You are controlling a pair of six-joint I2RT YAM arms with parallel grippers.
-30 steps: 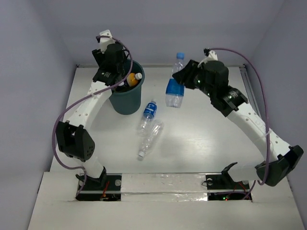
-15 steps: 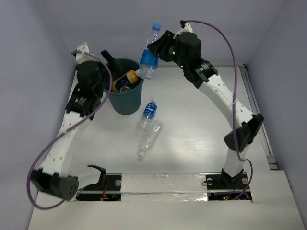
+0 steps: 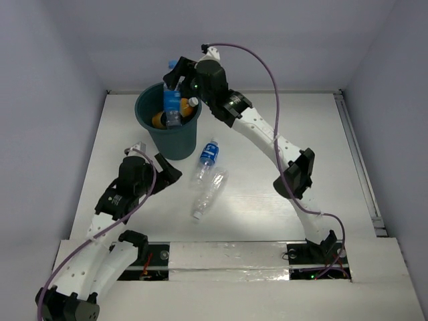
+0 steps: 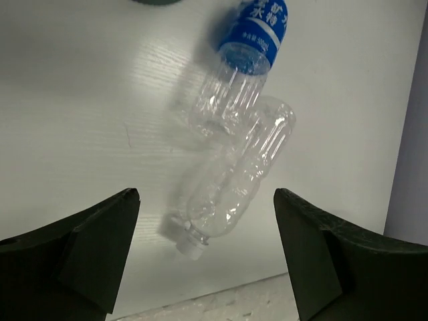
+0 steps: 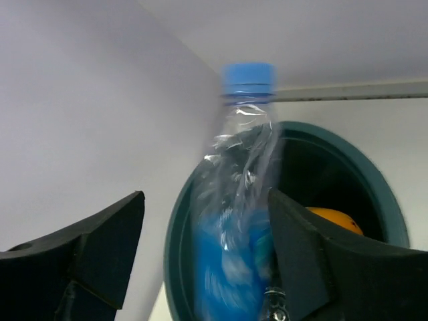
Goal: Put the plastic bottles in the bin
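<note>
The dark teal bin (image 3: 176, 142) stands at the back left of the table. My right gripper (image 3: 175, 75) hovers over it, open. A blue-labelled bottle (image 3: 172, 107) stands upright in the bin's mouth, blurred, with a gap to the left finger (image 5: 100, 247). The same bottle (image 5: 234, 254) fills the right wrist view above the bin rim (image 5: 175, 234). An orange bottle (image 3: 159, 120) lies inside. On the table lie another blue-labelled bottle (image 3: 207, 159) and a clear bottle (image 3: 208, 194). My left gripper (image 3: 167, 170) is open, just left of them. In its wrist view the clear bottle (image 4: 234, 180) lies between the jaws (image 4: 206, 200).
White walls close the table at the back and both sides. A taped strip (image 3: 227, 257) runs along the near edge by the arm bases. The right arm's purple cable (image 3: 274, 73) arches over the back of the table.
My right arm swung left with the blue-labelled bottle to above the bin and opened; the bottle is dropping in. My left arm pulled back from the bin toward the table bottles.
</note>
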